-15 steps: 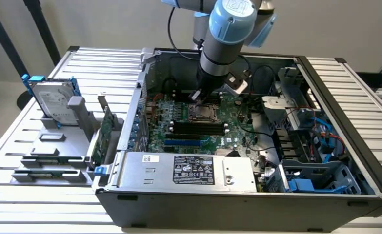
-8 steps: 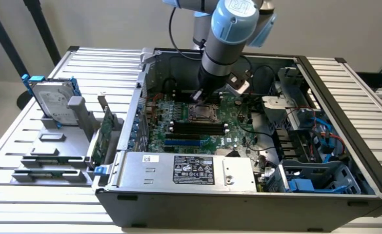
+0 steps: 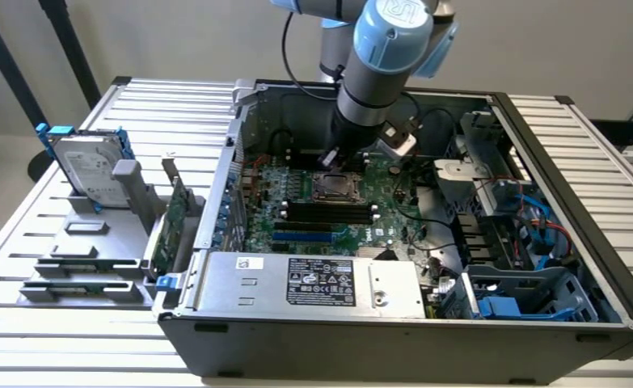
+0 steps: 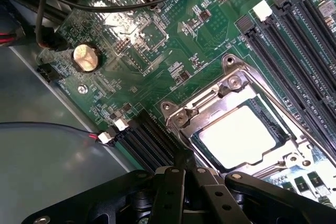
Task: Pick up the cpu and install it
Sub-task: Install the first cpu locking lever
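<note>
Wrist view puts my gripper just above the green motherboard, its black fingers closed together with nothing between them. Right beside the fingertips the cpu lies flat inside its metal socket frame, its silver top glaring under the light. A round coin battery sits well apart on the board. The white print on the board is too small for me to read. In the exterior view my arm reaches down into the open computer case. The power supply carries a black label I cannot make out.
</note>
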Robot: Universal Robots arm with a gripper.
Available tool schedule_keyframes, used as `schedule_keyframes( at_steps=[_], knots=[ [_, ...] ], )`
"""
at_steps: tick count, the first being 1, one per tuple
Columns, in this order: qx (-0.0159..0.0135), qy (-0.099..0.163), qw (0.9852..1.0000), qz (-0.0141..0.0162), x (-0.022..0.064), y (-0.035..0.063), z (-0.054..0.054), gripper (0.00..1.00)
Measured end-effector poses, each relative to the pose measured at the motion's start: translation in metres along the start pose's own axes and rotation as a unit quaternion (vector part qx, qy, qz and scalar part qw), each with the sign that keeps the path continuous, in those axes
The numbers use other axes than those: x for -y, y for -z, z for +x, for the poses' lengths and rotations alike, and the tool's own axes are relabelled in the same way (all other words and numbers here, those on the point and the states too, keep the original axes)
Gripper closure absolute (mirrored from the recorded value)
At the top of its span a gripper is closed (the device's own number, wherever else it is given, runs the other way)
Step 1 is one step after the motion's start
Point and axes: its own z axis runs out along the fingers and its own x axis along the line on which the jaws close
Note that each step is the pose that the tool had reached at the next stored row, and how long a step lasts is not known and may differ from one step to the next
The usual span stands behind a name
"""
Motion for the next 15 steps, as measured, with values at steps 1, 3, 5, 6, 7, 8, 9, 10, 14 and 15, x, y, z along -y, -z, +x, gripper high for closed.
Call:
schedule_keyframes(
  at_steps=[1, 3, 5, 6, 7, 8, 9, 10, 14, 15],
  knots=[
    [0.0, 0.0, 1.0, 0.0, -0.0004, 0.0, 0.0004, 0.89],
    [-0.0001, -0.001, 1.0, -0.0002, -0.0011, 0.0001, 0.001, 0.89],
    [-0.0002, -0.001, 1.0, -0.0003, -0.0015, 0.0001, 0.0014, 0.89],
    [-0.0003, -0.001, 1.0, -0.0003, -0.0016, 0.0001, 0.0015, 0.89],
    [-0.0003, -0.001, 1.0, -0.0003, -0.0017, 0.0001, 0.0016, 0.89],
    [-0.0003, -0.002, 1.0, -0.0003, -0.0019, 0.0002, 0.0017, 0.89],
    [-0.0003, -0.002, 1.0, -0.0004, -0.0021, 0.0002, 0.0019, 0.89],
    [-0.0003, -0.002, 1.0, -0.0004, -0.0023, 0.0002, 0.0021, 0.89],
    [-0.0004, -0.002, 1.0, -0.0004, -0.0026, 0.0002, 0.0023, 0.89],
    [-0.0004, -0.002, 1.0, -0.0004, -0.0026, 0.0002, 0.0024, 0.89]
  ],
)
